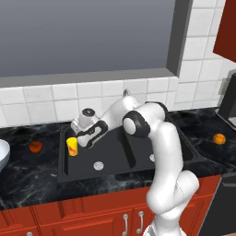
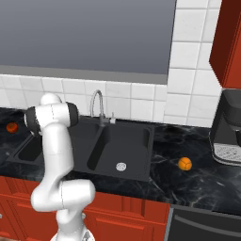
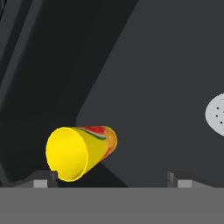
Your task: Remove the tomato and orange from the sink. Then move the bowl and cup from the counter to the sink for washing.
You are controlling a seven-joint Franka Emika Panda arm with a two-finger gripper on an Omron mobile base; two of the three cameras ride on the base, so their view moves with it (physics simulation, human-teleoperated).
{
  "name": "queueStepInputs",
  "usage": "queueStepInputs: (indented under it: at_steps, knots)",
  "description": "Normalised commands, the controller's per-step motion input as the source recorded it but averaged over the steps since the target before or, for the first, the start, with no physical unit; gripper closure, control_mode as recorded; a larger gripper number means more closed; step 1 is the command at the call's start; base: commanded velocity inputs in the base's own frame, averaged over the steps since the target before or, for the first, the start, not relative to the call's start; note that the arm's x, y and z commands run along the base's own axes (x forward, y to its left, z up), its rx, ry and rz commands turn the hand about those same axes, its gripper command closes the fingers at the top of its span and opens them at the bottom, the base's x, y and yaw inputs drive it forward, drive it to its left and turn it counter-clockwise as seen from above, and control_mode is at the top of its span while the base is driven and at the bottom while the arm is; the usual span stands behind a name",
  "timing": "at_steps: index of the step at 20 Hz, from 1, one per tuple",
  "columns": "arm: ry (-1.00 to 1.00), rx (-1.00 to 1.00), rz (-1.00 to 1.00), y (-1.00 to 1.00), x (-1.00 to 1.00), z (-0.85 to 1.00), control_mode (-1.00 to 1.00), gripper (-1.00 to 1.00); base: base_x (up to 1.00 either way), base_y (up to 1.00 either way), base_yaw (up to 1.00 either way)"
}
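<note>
Where black counter (image 1: pixel 27 177) runs, white tiles (image 1: pixel 41 99)

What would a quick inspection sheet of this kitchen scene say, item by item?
Surface: black marbled counter around a black double sink.
Job's things: yellow cup upright in the sink's left basin; tomato on the counter to the left; orange on the counter to the right; bowl at the left edge.
Clutter: coffee machine far right.
Grippers: claw open, beside the cup.
Cables: nothing seen.
Surroundings: window, white tiles, red cabinets, faucet.
</note>
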Motion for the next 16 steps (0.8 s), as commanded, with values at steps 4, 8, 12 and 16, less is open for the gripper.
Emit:
queueStepInputs:
  at_steps: [4, 8, 12, 16]
  knots:
    - [0.00, 0.00, 0.00, -0.12, -0.24, 0.33, -1.00, -1.00, 0.00, 0.00, 0.00]
    - [0.00, 0.00, 0.00, -0.11, -0.25, 0.35, -1.00, -1.00, 0.00, 0.00, 0.00]
    - [0.00, 0.00, 0.00, -0.12, -0.27, 0.35, -1.00, -1.00, 0.00, 0.00, 0.00]
    - [0.00, 0.00, 0.00, -0.12, -0.30, 0.34, -1.00, -1.00, 0.00, 0.00, 0.00]
